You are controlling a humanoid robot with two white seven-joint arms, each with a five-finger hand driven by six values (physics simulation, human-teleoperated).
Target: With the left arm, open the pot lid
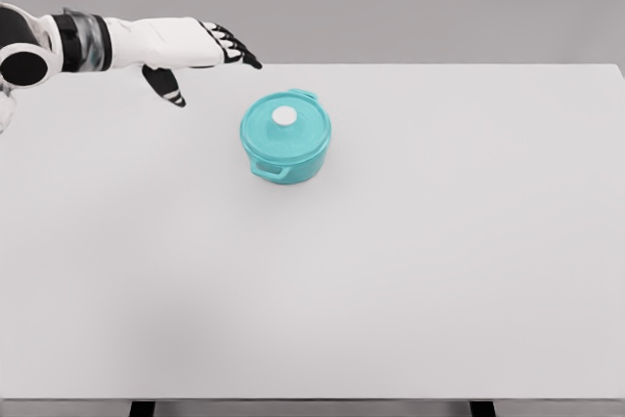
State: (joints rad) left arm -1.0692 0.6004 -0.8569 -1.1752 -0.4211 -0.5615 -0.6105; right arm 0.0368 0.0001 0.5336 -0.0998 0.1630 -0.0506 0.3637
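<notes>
A: We have a wide pale grey table [391, 290] filling most of the view, with a plain grey wall behind its far edge. What do we see on it?

B: One thing: a teal pot [285, 139], a little left of the middle and toward twelve o'clock from the table's centre. Its lid [288, 128] sits closed on top, and we can make out a small white knob [283, 117] at the lid's centre.

A: And the handles?

B: We see two teal loop handles, one at about one o'clock on the pot, one at about seven o'clock.

A: Where is our left hand [200, 51]?

B: It comes in from the upper left, at about ten o'clock from the pot and well apart from it. The fingers [234, 49] reach out toward the right, loosely spread, the thumb [166, 85] hanging down. It holds nothing.

A: Touching the lid?

B: No, clear of it.
</notes>
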